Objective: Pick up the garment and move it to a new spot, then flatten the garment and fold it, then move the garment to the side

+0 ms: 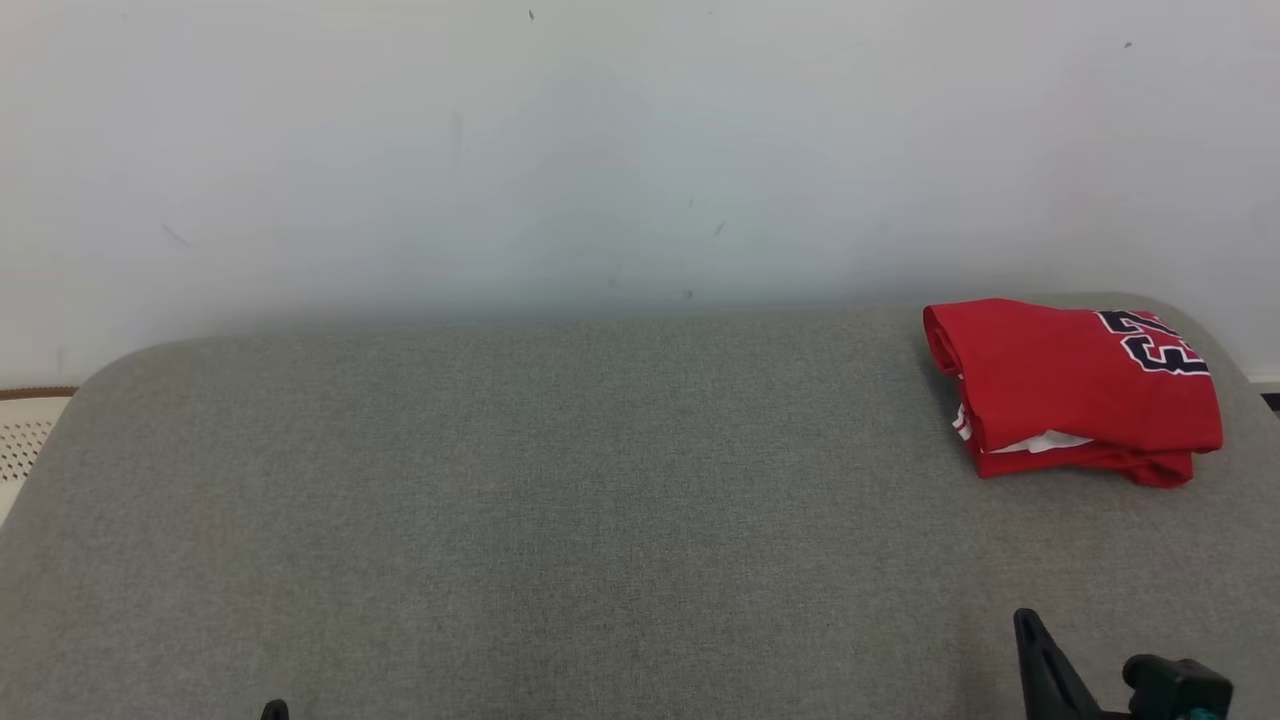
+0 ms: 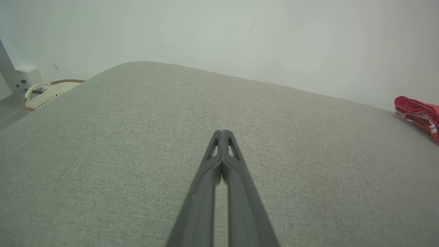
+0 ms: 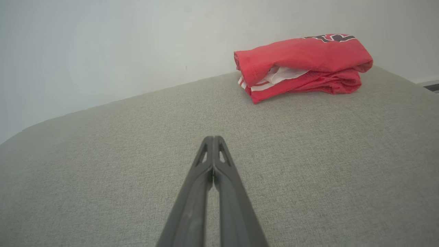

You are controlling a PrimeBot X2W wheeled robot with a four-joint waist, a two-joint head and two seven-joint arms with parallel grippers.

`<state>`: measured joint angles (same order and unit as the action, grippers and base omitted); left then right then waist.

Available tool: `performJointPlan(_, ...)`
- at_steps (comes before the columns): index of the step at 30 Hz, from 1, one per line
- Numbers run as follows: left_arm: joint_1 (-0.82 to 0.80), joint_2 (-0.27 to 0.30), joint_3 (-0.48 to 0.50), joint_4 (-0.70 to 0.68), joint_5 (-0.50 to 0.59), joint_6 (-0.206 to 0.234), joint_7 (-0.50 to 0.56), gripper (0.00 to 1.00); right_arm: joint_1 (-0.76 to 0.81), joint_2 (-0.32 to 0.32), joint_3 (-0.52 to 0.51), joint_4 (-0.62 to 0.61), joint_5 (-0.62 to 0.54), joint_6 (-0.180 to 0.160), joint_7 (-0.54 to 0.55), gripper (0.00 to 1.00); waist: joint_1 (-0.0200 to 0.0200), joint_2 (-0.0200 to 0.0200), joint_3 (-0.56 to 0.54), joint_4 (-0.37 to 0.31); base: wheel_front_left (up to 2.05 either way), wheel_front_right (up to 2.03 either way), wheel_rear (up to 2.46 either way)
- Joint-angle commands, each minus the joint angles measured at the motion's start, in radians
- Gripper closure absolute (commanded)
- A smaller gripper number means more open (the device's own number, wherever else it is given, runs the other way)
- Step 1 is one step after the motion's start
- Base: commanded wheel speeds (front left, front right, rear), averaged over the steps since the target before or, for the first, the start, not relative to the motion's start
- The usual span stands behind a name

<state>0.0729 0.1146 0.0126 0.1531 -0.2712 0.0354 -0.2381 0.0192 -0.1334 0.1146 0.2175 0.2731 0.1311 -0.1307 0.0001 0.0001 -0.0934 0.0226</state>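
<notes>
We see the folded red garment (image 1: 1075, 390) lying at the far right corner of the grey fabric-covered table (image 1: 500, 500). The left gripper (image 2: 223, 132) and right gripper (image 3: 213, 138) stay clear of it, jaws pressed together, empty.

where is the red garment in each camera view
Head view: red garment lies folded at the far right of the grey surface, near the white wall.
Left wrist view: red garment at the right edge, partly cut off.
Right wrist view: red garment at the upper right.
Shared landmark: the grey surface's far edge against the white wall.
</notes>
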Motion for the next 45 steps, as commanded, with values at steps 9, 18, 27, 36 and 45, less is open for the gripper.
performJointPlan(9,-0.062,-0.004,-0.029,0.010,-0.194,-0.026,0.010,1.00,-0.053,0.008,-0.075,0.002,0.181,0.000,0.063,1.00,0.0000,-0.0001,0.008,-0.002,0.00,0.00,0.00)
performJointPlan(18,-0.093,-0.011,-0.051,0.033,-0.349,-0.044,0.022,1.00,-0.075,0.016,-0.133,0.017,0.325,0.000,0.116,1.00,0.0000,-0.0001,0.016,-0.003,0.00,0.00,0.00)
performJointPlan(27,-0.124,-0.019,-0.073,0.055,-0.503,-0.062,0.035,1.00,-0.096,0.023,-0.191,0.031,0.468,0.000,0.170,1.00,0.0000,-0.0001,0.024,-0.005,0.00,0.00,0.00)
performJointPlan(36,-0.149,-0.025,-0.089,0.074,-0.628,-0.078,0.045,1.00,-0.113,0.029,-0.238,0.043,0.585,0.000,0.213,1.00,0.0000,-0.0001,0.032,-0.007,0.00,0.00,0.00)
performJointPlan(45,-0.170,-0.031,-0.104,0.089,-0.732,-0.089,0.054,1.00,-0.128,0.034,-0.277,0.053,0.679,0.000,0.249,1.00,0.0000,-0.0001,0.039,-0.009,0.00,0.00,0.00)
